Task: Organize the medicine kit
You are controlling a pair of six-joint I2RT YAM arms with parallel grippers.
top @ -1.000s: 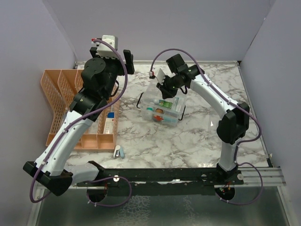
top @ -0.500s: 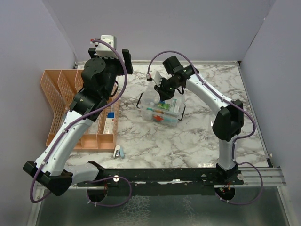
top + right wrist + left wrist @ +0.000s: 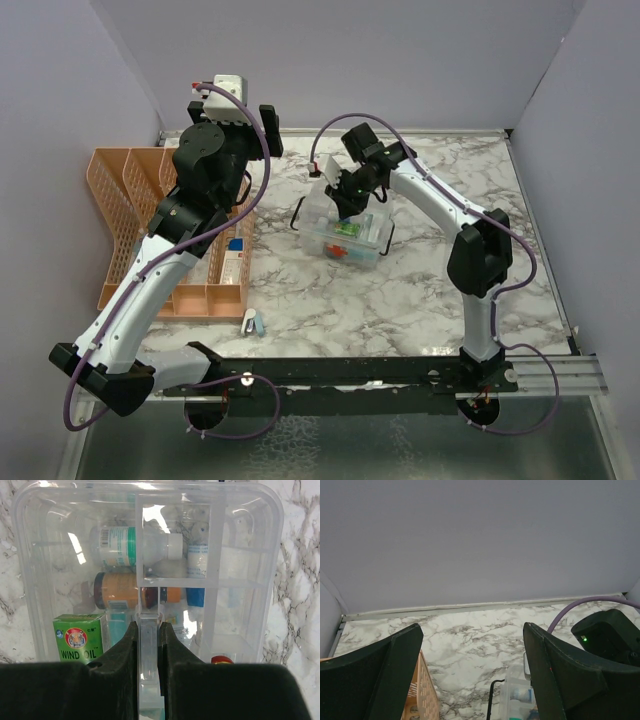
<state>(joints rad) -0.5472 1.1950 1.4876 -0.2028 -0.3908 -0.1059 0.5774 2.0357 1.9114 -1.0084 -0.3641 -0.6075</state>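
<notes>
Clamping medicine kit (image 3: 272,540) divider (image 3: 149,655), right gripper (image 3: 148,627) overlooks "WIND OIL" box (image 3: 79,637) (left gripper (image 3: 472,630) gapes).

Your left gripper (image 3: 472,627) holds its dark fingers (image 3: 375,675) spread wide, framing marble table (image 3: 470,640) and grey wall (image 3: 470,540). Low by the left finger you see the orange lattice organizer (image 3: 424,695). By the right finger are the clear medicine kit (image 3: 517,697), its black handle (image 3: 492,697), a purple cable (image 3: 580,605) and the other arm's black housing (image 3: 610,635).
</notes>
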